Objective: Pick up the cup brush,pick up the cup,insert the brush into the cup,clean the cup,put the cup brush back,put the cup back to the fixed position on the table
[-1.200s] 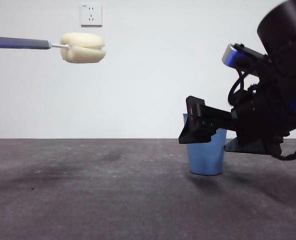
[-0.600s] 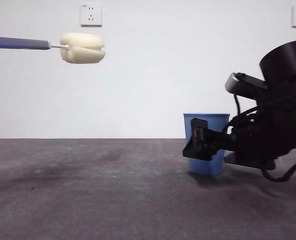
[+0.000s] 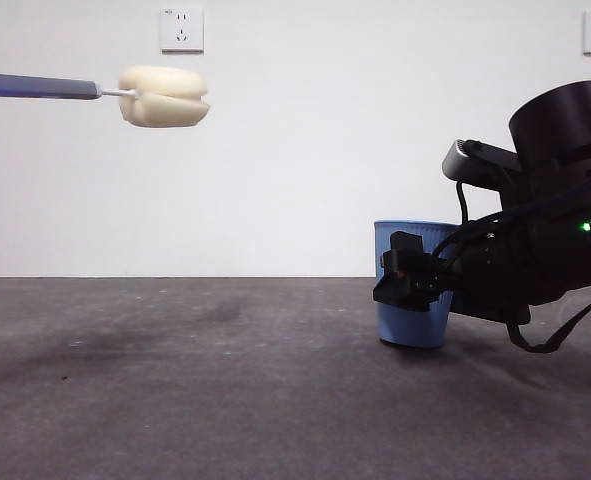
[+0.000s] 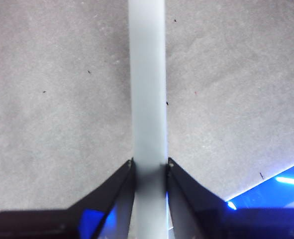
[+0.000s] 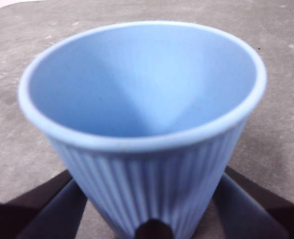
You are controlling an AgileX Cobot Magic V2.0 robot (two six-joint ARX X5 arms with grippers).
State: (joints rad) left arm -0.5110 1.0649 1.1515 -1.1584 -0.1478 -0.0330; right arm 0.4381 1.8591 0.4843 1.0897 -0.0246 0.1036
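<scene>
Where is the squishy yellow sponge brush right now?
The long grey-handled brush with the cream-yellow sponge head is held level, high above the dark grey table at the front view's upper left, gripped by the left tool, far from the ribbed light blue plastic cup.

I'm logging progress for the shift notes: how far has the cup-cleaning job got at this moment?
Done: the left claw is shut on the brush, held high above the table. In hand: the right claw sits around the cup, which appears to stand on the table, not lifted. Whether it grips yet is unclear. Left: lifting the cup, inserting the brush, scrubbing, and returning both.
</scene>
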